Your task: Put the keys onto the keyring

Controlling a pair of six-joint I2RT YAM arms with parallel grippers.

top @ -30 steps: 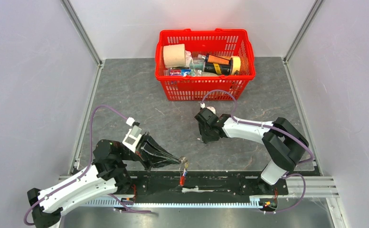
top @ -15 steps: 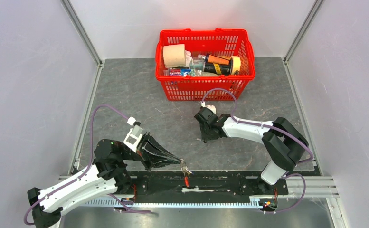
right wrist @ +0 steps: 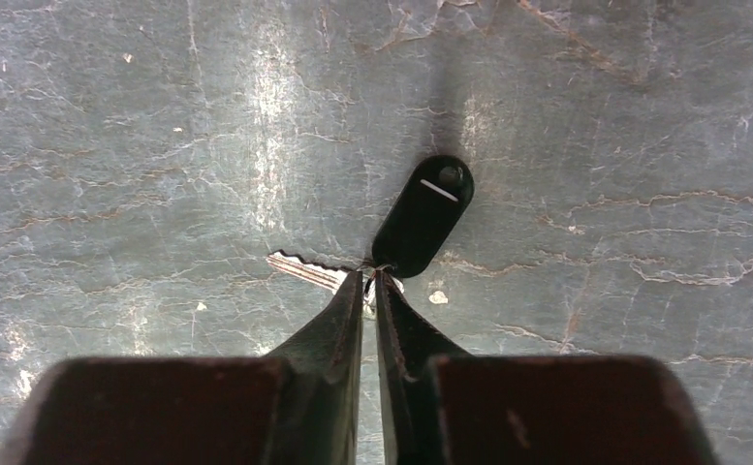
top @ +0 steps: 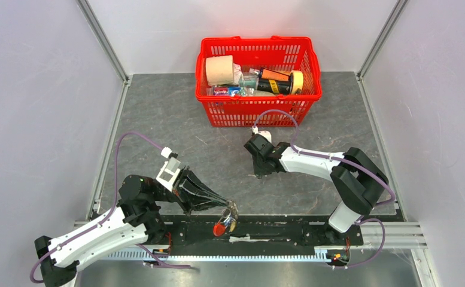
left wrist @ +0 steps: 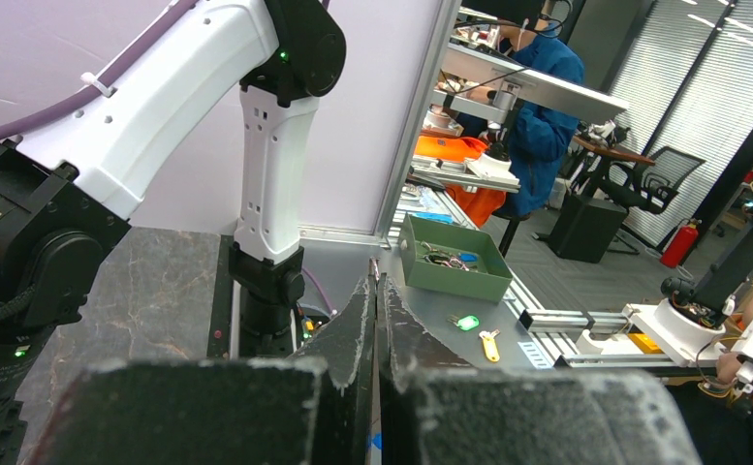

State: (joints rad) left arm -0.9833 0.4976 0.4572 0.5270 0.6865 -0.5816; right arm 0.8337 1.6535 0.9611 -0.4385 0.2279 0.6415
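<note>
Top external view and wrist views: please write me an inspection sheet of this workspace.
Surface: grey veined table top, matt.
Job's things: black-headed metal key lies flat on the table; red-strap keyring hangs from left gripper; blue key hangs with it.
Clutter: red plastic basket at far edge, holding a paper roll and a black bottle.
Grippers: left gripper shut on keyring; right gripper shut at key's neck.
Cables: purple cables loop over both arms, snagging nothing.
Surroundings: pale enclosure walls; person in blue outside.

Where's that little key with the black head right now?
In the right wrist view, the black-headed key lies on the grey table mid-frame, its neck at the right pincer's closed tips.
</note>
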